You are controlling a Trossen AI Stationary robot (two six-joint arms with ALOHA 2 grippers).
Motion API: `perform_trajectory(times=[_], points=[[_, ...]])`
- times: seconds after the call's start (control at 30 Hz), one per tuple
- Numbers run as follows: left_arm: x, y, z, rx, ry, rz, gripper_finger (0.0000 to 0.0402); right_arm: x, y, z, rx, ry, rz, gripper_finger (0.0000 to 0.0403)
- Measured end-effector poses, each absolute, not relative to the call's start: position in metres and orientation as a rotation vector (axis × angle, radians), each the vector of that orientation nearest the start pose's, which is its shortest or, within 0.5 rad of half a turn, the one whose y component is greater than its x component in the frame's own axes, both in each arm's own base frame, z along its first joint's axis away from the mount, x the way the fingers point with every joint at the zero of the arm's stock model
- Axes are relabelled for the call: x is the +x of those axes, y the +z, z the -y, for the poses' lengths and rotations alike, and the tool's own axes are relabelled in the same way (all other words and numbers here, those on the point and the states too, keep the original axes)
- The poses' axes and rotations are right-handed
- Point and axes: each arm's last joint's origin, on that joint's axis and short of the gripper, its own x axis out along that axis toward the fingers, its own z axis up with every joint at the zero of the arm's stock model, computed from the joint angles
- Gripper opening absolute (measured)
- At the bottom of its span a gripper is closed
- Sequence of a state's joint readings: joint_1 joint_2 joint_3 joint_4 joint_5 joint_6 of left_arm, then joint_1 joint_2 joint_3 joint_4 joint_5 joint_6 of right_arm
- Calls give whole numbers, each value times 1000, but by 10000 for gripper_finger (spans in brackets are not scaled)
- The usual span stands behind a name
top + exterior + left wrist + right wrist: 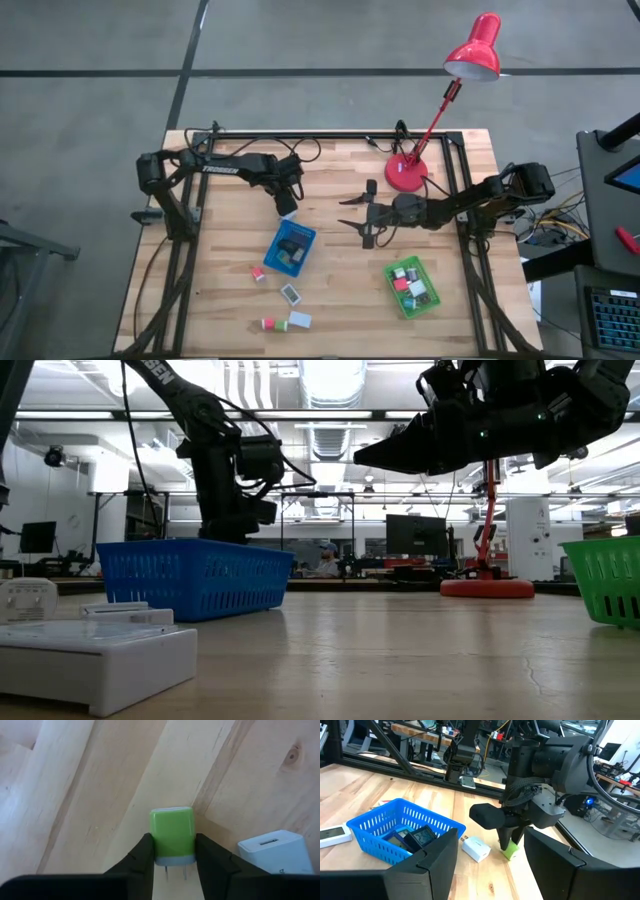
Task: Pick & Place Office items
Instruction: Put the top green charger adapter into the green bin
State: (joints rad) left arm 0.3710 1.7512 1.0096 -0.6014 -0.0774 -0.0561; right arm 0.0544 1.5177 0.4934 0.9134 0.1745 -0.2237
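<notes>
Fingers of the left gripper (172,862) pinch a green plug adapter (172,836) against the wooden table (340,190), with a white charger (274,851) lying just beside it, behind the blue tray (290,246) that holds dark items. Loose office items (283,308) lie scattered on the table in front of the blue tray. Farther right the right gripper (364,215) hovers above mid-table with its jaws parted and nothing between them, near the red lamp (440,100), and the green tray (413,287) holds more small blocks.
</notes>
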Motion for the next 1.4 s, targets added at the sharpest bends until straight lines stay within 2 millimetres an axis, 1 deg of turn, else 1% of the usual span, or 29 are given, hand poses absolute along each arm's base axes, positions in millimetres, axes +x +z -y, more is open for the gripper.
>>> perform_trajectory(times=[0.43, 0.57, 0.8, 0.9, 1.1, 1.3, 1.4], points=[[286, 148, -114, -174, 359, -1372, 106, 280, 178, -10, -228, -108, -123, 221], [284, 151, -113, -154, 349, -1370, 106, 280, 178, -10, -229, -108, -123, 221], [282, 175, -109, -94, 325, -1272, 106, 280, 178, -11, -227, -88, -122, 221], [282, 189, -105, -64, 309, -1213, 106, 280, 178, -12, -223, -60, -121, 221], [285, 205, -91, -6, 260, -1125, 106, 280, 178, -11, -219, -57, -118, 221], [295, 208, -73, 59, 198, -1059, 106, 284, 183, -11, -166, -72, -106, 221], [299, 207, -64, 83, 171, -1032, 106, 288, 184, -9, -143, -78, -140, 221]])
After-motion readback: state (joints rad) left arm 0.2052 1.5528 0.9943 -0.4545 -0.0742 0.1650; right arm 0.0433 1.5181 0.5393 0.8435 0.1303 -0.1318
